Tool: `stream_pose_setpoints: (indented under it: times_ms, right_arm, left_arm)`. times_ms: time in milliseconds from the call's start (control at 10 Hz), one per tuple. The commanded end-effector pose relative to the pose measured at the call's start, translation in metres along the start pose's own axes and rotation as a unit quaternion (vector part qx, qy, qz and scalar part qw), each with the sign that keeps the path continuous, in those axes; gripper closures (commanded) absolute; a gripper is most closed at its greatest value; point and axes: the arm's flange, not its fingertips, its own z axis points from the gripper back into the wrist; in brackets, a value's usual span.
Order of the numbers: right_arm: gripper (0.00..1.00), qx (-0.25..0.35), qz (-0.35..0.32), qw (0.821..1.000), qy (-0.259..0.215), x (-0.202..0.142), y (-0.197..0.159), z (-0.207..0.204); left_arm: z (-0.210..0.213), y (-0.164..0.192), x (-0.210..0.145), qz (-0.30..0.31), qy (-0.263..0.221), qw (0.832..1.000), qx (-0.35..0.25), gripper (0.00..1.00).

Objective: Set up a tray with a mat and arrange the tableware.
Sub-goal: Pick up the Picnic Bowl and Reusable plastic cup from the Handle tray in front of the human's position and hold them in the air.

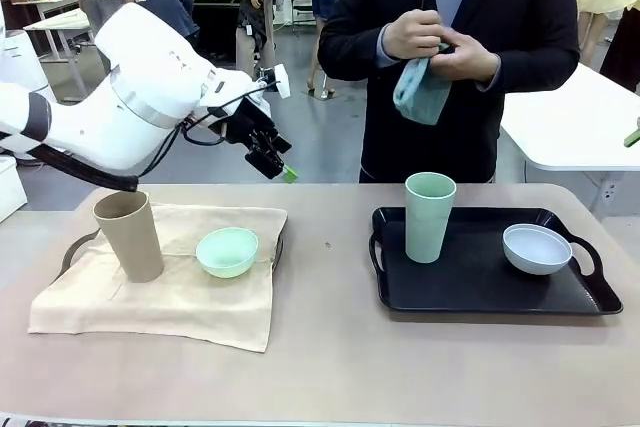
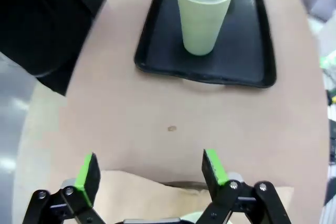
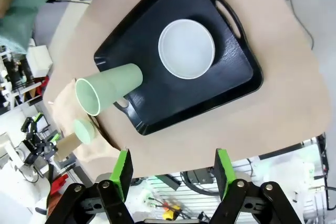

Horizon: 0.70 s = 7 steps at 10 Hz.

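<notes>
A beige mat (image 1: 190, 297) lies draped over a dark tray (image 1: 72, 252) at the left. On it stand a tan cup (image 1: 130, 235) and a mint bowl (image 1: 227, 251). At the right, a black tray (image 1: 470, 282) holds a pale green cup (image 1: 430, 217) and a white bowl (image 1: 537, 248). My left gripper (image 1: 283, 169) hangs open in the air above the mat's far edge, nothing between its fingers (image 2: 86, 177). My right gripper (image 3: 173, 171) is open high beside the black tray (image 3: 236, 82), looking down on the white bowl (image 3: 186, 48) and the green cup (image 3: 107, 92).
A person stands at the far side behind the black tray, both hands holding a folded teal cloth (image 1: 420, 87). Bare table (image 1: 330, 347) lies between the two trays and along the front edge. A white table (image 1: 590, 127) stands at the back right.
</notes>
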Motion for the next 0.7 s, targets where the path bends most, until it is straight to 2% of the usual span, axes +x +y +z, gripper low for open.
stream_pose_setpoints:
  times_ms: [0,100,200,300,400,500,600]
  right_arm:
    - [0.19,-0.010,-0.001,1.000,-0.013,0.001,0.003,0.003]
    - [0.19,-0.010,-0.001,1.000,-0.013,0.001,0.003,0.003]
    - [0.19,0.002,0.002,1.000,-0.002,0.000,0.000,0.001]
    - [0.19,-0.040,0.004,0.999,0.002,0.012,0.014,-0.012]
    - [0.19,-0.068,0.015,0.998,0.004,0.013,0.025,-0.028]
    - [0.19,-0.091,0.019,0.996,0.011,0.012,0.030,-0.041]
    - [0.19,-0.125,0.024,0.992,0.021,0.014,0.026,-0.057]
  left_arm:
    - [0.010,0.015,-0.010,0.076,0.018,0.996,-0.039,0.00]
    - [0.010,0.015,-0.010,0.076,0.018,0.996,-0.039,0.00]
    - [0.002,0.003,-0.007,0.025,0.005,1.000,-0.011,0.00]
    - [-0.021,0.005,0.001,0.024,-0.006,0.995,-0.096,0.00]
    - [-0.043,0.000,0.014,0.036,-0.025,0.983,-0.178,0.00]
    - [-0.052,-0.001,0.025,0.046,-0.058,0.977,-0.200,0.00]
    - [-0.066,-0.008,0.030,0.041,-0.063,0.974,-0.216,0.00]
